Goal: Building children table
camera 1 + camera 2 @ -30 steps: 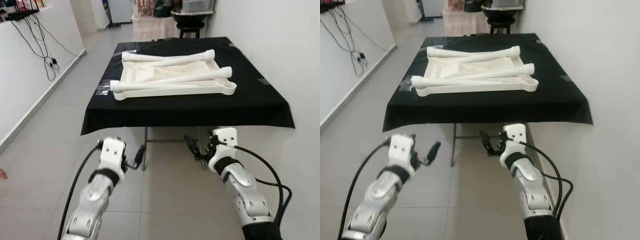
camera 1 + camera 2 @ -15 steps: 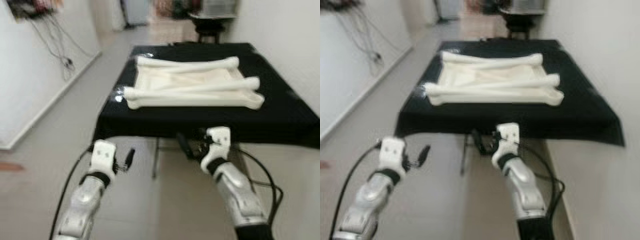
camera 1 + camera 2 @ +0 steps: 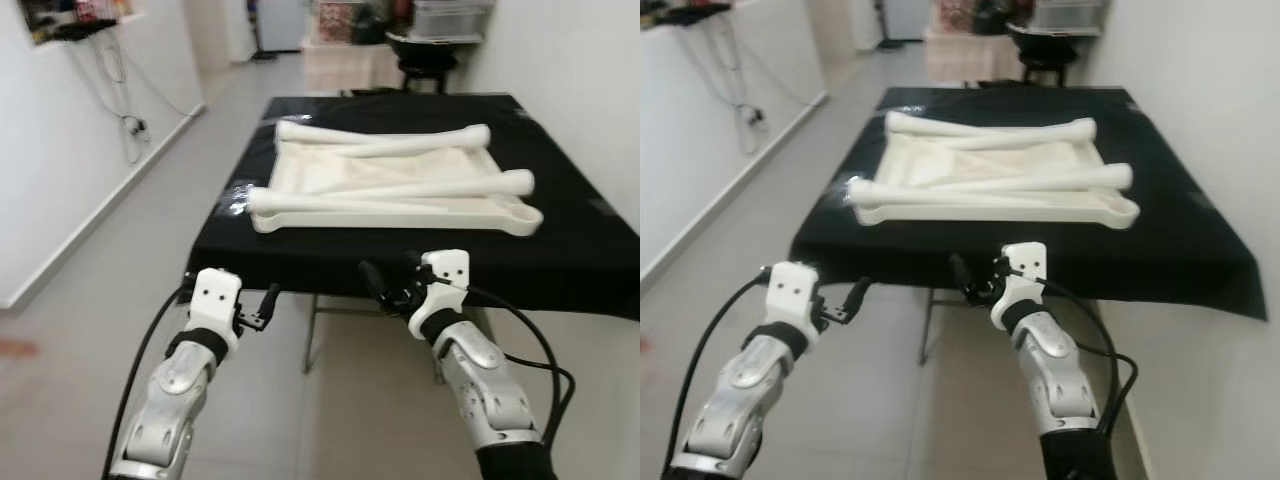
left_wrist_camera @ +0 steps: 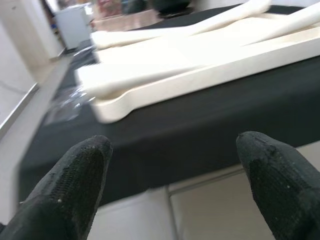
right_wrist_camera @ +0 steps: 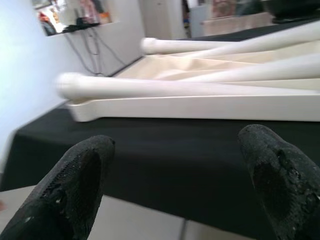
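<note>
An upturned cream tabletop [image 3: 395, 190] lies on a table draped in black cloth [image 3: 560, 250], with several loose round legs [image 3: 440, 185] resting across it. Both arms reach forward, just short of the cloth's front edge and slightly below it. My left gripper [image 3: 264, 303] is open and holds nothing; the left wrist view has its fingertips [image 4: 80, 170] wide apart, facing the tabletop's near left corner [image 4: 107, 107]. My right gripper [image 3: 377, 284] is also open and holds nothing, and the right wrist view looks at a leg's rounded end [image 5: 70, 85].
Clear tape is stuck on the cloth left of the tabletop. Metal table legs [image 3: 311, 330] stand under the cloth. A white wall with hanging cables [image 3: 120, 100] runs along the left, another wall is close on the right, and a black stool [image 3: 425, 55] stands behind.
The whole picture has shifted and the table looks nearer, so the camera has moved forward. Both grippers now sit closer to the cloth's front edge and remain open.
</note>
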Robot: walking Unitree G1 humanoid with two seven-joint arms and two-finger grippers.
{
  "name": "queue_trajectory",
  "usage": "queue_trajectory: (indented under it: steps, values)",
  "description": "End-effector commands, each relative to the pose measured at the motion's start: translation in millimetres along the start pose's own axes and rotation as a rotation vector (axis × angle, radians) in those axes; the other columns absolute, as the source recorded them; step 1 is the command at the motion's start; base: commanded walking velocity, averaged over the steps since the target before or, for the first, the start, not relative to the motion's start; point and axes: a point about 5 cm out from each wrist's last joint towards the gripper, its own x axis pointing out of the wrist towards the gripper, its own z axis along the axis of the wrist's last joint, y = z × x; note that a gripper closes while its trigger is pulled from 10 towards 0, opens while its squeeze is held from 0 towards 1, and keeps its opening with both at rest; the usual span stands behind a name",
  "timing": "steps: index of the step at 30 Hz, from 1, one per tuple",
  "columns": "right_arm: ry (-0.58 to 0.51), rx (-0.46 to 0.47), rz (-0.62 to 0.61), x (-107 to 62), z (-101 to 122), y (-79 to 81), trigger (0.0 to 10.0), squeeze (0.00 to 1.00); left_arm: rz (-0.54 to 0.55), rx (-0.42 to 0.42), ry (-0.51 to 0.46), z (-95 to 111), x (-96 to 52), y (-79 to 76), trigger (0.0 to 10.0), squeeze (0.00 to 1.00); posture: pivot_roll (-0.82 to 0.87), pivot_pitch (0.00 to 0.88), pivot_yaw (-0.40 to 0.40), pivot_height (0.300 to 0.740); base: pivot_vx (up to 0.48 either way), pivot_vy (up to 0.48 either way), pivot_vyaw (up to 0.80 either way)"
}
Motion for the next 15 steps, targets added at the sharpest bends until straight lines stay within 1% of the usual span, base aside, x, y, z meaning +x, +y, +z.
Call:
queue_trajectory:
  steps: [1, 3, 5, 7, 8, 9, 12, 14, 15]
  values:
    - [-0.029, -0.01, -0.016, 3.9, 7, -2.9, 10.0, 0.0, -0.011, 0.009, 0.001, 1, 2.0, -0.8, 10.0, 0.0, -0.03, 0.0, 0.031, 0.74, 0.285, 0.0, 0.0]
    - [-0.03, -0.021, -0.012, 4.9, 8, -2.0, 10.0, 0.0, -0.011, 0.007, -0.004, 2, 3.1, -1.0, 10.0, 0.0, -0.03, 0.0, 0.031, 0.74, 0.281, 0.0, 0.0]
    - [-0.011, -0.042, 0.003, 6.9, 8, 1.0, 10.0, 0.0, -0.016, 0.006, -0.014, 5, 5.1, -2.0, 10.0, 0.0, -0.03, 0.0, 0.031, 0.74, 0.281, 0.0, -0.8]
    - [-0.015, -0.036, 0.012, 7.8, 10, 2.4, 10.0, 0.0, -0.017, 0.003, -0.02, 7, 6.2, -2.3, 10.0, 0.0, -0.03, 0.0, 0.03, 0.74, 0.283, 0.0, -0.8]
    - [-0.043, -0.045, 0.023, 8.3, 16, 3.8, 10.0, 0.0, -0.018, 0.002, -0.027, 9, 7.2, -2.5, 10.0, 0.0, -0.03, 0.0, 0.03, 0.74, 0.277, 0.0, -0.8]
    - [-0.072, -0.031, 0.032, 8.8, 22, 4.7, 10.0, 0.0, -0.017, 0.0, -0.033, 11, 8.0, -2.4, 10.0, 0.0, -0.03, 0.0, 0.03, 0.74, 0.277, 0.0, -0.8]
    - [-0.128, -0.075, 0.062, 11.3, 37, 7.4, 10.0, 0.0, -0.018, -0.001, -0.046, 15, 10.3, -2.4, 10.0, 0.0, -0.04, 0.0, 0.029, 0.74, 0.281, 0.0, 0.0]
    - [-0.136, -0.089, 0.071, 12.0, 41, 8.1, 10.0, 0.0, -0.019, -0.001, -0.048, 15, 10.8, -2.6, 10.0, 0.0, -0.04, 0.0, 0.029, 0.74, 0.281, 0.0, 0.0]
    - [-0.159, -0.127, 0.099, 13.3, 49, 10.7, 10.0, 0.0, -0.018, -0.004, -0.057, 18, 12.3, -2.1, 10.0, 0.0, -0.04, 0.0, 0.029, 0.74, 0.281, 0.0, 0.0]
